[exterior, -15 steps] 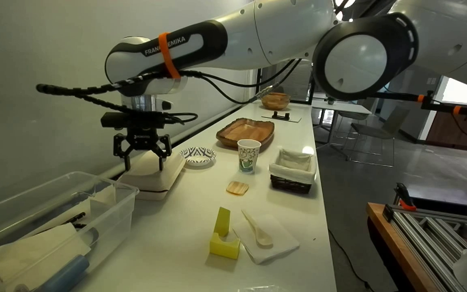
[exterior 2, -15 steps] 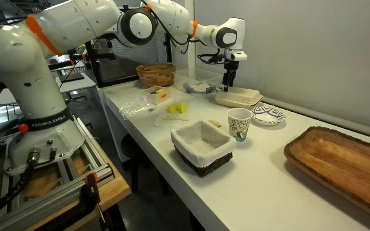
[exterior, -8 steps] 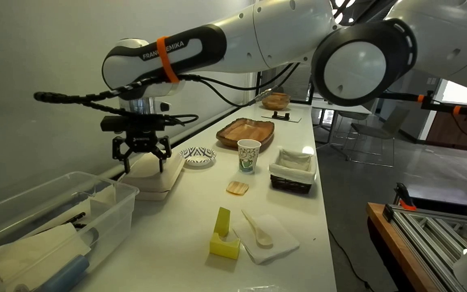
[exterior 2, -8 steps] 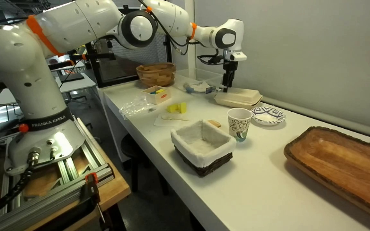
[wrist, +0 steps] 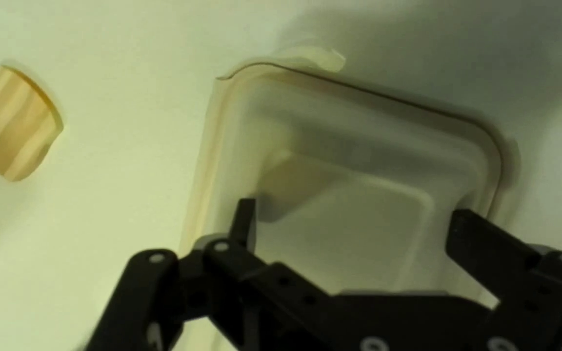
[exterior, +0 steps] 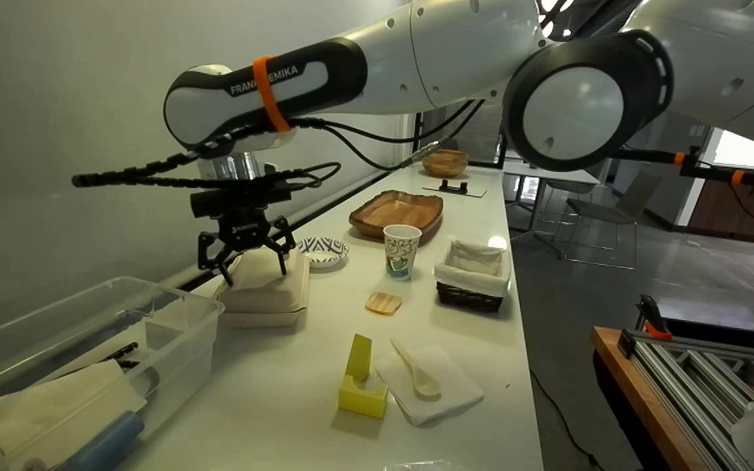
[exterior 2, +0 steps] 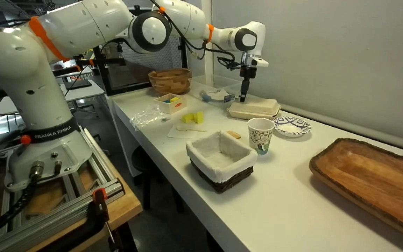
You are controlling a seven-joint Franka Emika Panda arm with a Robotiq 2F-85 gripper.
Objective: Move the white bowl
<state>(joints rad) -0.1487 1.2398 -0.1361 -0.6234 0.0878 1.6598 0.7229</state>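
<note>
The black two-fingered gripper (exterior: 256, 278) points down over the white bowl (exterior: 264, 298), a large, squarish off-white clamshell with rounded corners. The gripper's jaws stand well apart; in the wrist view the black fingers (wrist: 245, 224) frame the raised middle of the lid (wrist: 349, 234), one on each side. Whether the tips touch it, I can't tell from here. The bowl rests on the long white table (exterior: 272, 405) with its lid down, close to the grey wall (exterior: 56, 78) on the left in an exterior view.

There, a clear plastic bin (exterior: 184, 373) is at its near left, and a small round dish (exterior: 323, 252) with a blue-and-white pattern lies just beyond it. Off to the right I see an upright patterned paper cup (exterior: 401, 252) and, by the table's right edge, a dark cloth-lined wicker basket (exterior: 468, 299). A brown wooden tray (exterior: 398, 212) with a rough dark rim lies farther off. Nearer, a yellow angular block (exterior: 362, 397) sits just left of a white paper napkin (exterior: 459, 396), which has a pale wooden spoon (exterior: 425, 384) on it.
</note>
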